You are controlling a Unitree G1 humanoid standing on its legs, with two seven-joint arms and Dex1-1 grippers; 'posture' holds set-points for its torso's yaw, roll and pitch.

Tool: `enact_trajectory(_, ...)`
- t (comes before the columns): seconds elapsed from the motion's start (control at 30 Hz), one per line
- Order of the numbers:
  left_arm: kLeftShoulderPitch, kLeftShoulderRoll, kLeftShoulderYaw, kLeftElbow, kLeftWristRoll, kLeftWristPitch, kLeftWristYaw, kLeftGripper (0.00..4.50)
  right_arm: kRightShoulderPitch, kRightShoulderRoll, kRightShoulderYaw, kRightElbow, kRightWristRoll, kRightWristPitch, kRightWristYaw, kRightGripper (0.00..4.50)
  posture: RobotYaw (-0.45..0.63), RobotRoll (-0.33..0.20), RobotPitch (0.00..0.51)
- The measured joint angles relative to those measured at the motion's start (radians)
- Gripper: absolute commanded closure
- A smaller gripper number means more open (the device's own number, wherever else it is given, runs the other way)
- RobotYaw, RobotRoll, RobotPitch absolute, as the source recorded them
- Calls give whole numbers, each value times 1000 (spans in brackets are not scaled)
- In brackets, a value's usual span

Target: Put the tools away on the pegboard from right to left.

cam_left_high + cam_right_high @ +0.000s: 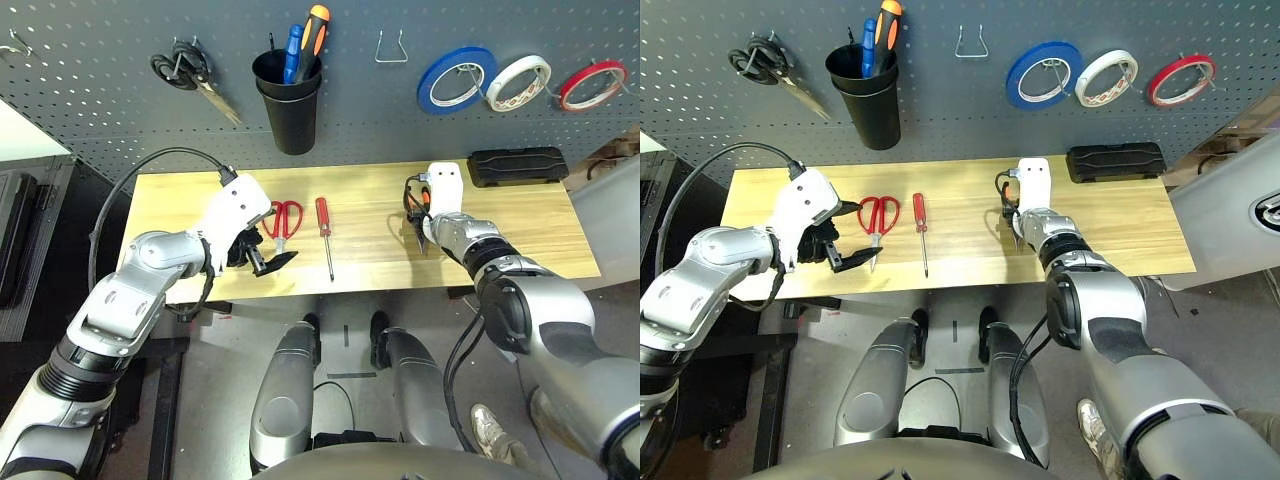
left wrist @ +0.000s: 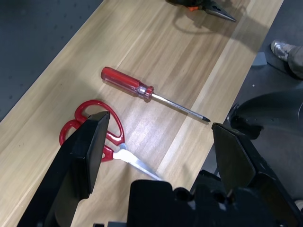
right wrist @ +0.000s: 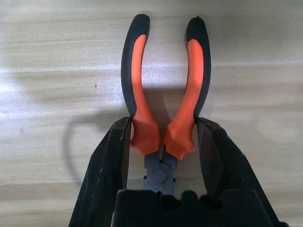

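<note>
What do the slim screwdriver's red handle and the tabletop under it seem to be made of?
The slim screwdriver's red handle looks like glossy, slightly see-through plastic, judging by its bright highlights. The pale tabletop seems to be smooth wood, or a wood-look laminate: grain runs along its strips.

Pliers [image 3: 182, 128] — orange and black

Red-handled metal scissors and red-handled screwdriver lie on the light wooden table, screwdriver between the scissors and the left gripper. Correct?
No, not between them. The left wrist view shows the red-handled metal scissors nearer the left gripper, with the red-handled screwdriver beyond. Both do lie on the light wooden table.
</note>
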Motion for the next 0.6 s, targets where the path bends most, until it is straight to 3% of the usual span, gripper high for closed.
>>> enact_trajectory(0.13,1,-42,33,2,-14,-15,12,0,1,-13,80,-4,-64,-101,65,2284,349,0,308)
enact_trajectory(0.37,31,-144,169,-72,-144,-28,19,0,86,-75,176,-141,-125,-330,203,2284,350,0,298)
enact_trajectory(0.6,56,-196,231,-169,-282,0,34,0,432,-151,172,-571,-78,-444,311,2284,339,0,282)
